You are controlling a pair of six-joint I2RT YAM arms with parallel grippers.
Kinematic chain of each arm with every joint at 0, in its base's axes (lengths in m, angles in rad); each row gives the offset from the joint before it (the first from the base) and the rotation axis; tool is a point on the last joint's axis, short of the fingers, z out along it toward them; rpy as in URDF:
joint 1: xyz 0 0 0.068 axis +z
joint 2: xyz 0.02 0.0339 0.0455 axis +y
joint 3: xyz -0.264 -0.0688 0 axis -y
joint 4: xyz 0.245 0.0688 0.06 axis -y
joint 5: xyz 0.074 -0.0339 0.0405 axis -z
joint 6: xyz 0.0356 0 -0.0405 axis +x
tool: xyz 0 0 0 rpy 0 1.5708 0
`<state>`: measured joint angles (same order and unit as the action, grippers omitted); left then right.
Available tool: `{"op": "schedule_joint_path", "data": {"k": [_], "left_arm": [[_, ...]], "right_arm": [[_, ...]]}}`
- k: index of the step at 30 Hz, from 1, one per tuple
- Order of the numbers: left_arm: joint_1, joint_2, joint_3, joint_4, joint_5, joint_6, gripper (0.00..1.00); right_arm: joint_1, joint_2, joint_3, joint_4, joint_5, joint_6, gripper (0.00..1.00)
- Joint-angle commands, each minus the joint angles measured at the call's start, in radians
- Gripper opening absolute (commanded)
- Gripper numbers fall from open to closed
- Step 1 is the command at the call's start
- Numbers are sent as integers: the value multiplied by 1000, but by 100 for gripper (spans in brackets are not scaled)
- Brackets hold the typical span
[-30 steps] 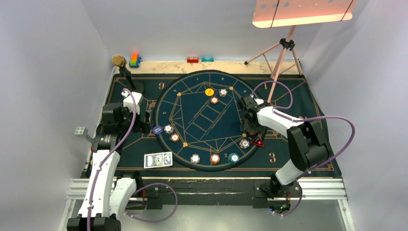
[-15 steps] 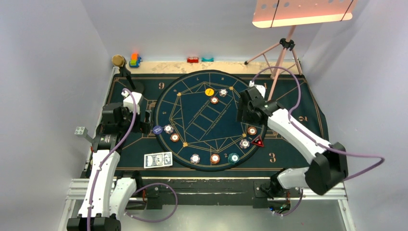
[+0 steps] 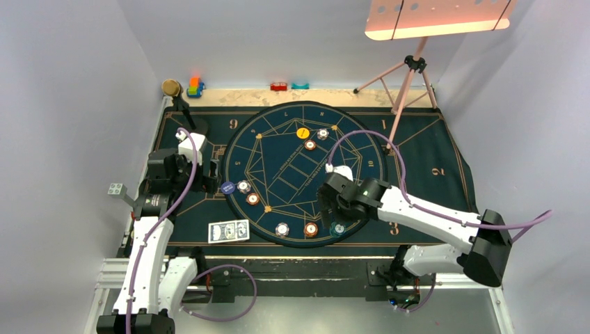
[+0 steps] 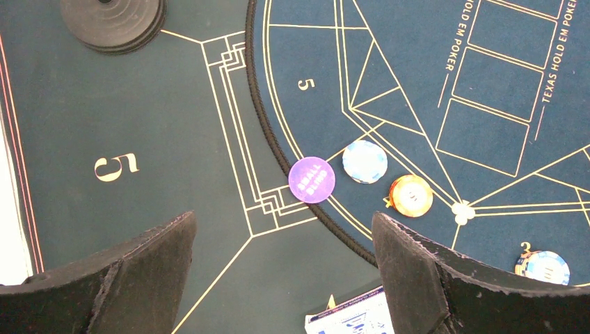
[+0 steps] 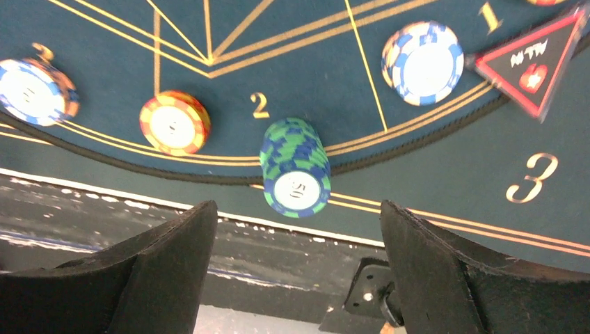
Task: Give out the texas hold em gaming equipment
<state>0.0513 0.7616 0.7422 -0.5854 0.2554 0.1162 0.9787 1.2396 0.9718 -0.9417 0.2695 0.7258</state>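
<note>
Right arm (image 3: pixel 424 212) stretches leftward along the mat's (image 3: pixel 431 146) near edge, right gripper (image 5: pixel 293 206) spread wide over a teal chip stack (image 5: pixel 296 167); left gripper (image 4: pixel 282 217) hangs agape near the purple disc (image 4: pixel 311 179).

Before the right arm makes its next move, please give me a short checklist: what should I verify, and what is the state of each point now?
1. Right gripper open: ok.
2. Green-blue chip stack between its fingers, untouched by them: ok.
3. Orange chip and white-blue chip lie apart from that stack: ok.
4. Triangle marker outside the gripper's gap: ok.
5. Fingers low enough over the mat to close on the stack: cannot tell.
6. Left gripper open and empty, close to the purple disc: ok.
</note>
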Motion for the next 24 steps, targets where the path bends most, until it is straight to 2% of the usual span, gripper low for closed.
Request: {"op": "schedule_joint_path", "data": {"k": [1, 10, 24], "left_arm": [[8, -4, 0, 29, 17, 15, 100], [8, -8, -1, 27, 18, 14, 100], [7, -11, -2, 27, 18, 15, 100]], "right_arm": [[34, -44, -66, -4, -27, 111, 89], [46, 20, -125, 100, -25, 139, 86], [46, 118, -142, 189, 1, 163, 75]]}}
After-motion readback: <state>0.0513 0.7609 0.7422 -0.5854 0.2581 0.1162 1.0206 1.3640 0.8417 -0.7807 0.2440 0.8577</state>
